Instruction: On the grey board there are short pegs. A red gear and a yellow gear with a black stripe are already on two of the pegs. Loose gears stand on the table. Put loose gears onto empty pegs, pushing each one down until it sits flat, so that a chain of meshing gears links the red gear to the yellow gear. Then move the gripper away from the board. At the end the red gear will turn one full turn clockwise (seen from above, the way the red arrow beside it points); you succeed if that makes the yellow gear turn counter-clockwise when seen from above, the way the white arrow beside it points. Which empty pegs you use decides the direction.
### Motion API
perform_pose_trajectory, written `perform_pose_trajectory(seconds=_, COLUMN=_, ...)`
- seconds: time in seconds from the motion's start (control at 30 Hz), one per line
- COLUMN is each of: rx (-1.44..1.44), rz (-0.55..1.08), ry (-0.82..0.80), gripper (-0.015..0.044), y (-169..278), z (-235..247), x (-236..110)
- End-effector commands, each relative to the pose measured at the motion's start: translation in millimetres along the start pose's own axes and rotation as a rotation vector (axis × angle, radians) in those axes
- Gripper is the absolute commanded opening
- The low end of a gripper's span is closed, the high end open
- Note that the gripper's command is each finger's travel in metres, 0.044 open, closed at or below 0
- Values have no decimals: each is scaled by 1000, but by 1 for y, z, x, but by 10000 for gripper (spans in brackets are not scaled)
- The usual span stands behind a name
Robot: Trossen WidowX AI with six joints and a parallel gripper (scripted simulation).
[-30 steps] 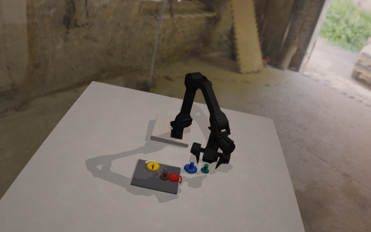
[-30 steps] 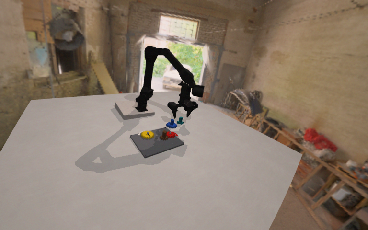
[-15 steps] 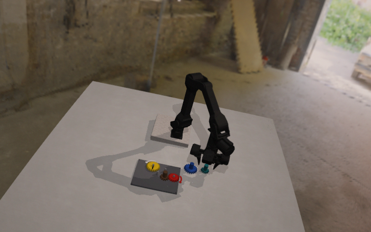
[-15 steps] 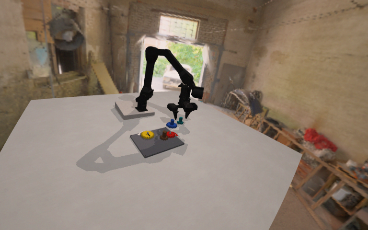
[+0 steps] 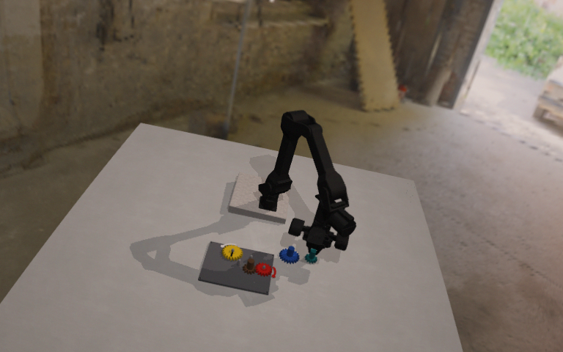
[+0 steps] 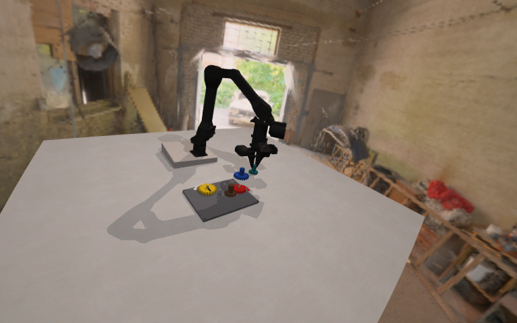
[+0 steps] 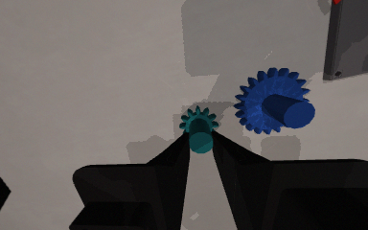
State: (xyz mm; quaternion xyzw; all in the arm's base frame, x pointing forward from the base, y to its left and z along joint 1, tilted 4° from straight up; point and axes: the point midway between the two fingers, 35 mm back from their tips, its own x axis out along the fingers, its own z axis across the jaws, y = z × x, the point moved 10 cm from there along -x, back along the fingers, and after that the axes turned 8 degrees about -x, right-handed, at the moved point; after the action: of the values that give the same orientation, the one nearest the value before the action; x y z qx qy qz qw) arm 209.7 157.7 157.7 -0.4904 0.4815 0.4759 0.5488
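Note:
My gripper (image 5: 314, 250) (image 6: 253, 166) (image 7: 199, 136) is shut on the handle of the small teal gear (image 5: 311, 259) (image 6: 253, 172) (image 7: 192, 120), which is upright at table level. The large blue gear (image 5: 289, 256) (image 6: 240, 175) (image 7: 255, 105) stands on the table between it and the grey board (image 5: 220, 269) (image 6: 213, 207) (image 7: 355, 38). On the board, the brown gear (image 5: 250, 264) (image 6: 230, 188) is beside the red gear (image 5: 262, 270) (image 6: 239, 189). The yellow gear (image 5: 226, 251) (image 6: 203, 190) is farther left. A short grey peg (image 5: 239, 262) shows between yellow and brown; other pegs are hard to make out.
The arm's pale base slab (image 5: 248, 209) (image 6: 177, 161) lies behind the board. The blue gear's upright handle (image 7: 299, 114) is close to my right finger in the wrist view. The arm's shadow falls across the board and table.

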Motion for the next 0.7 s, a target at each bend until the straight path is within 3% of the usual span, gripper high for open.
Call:
perform_pose_trajectory(seconds=0.0, rx=3, rz=-2, ry=2, gripper=0, y=0, z=0, x=0)
perform_pose_trajectory(seconds=0.67, rx=5, rz=-6, ry=1, gripper=0, y=-7, z=5, x=-32)
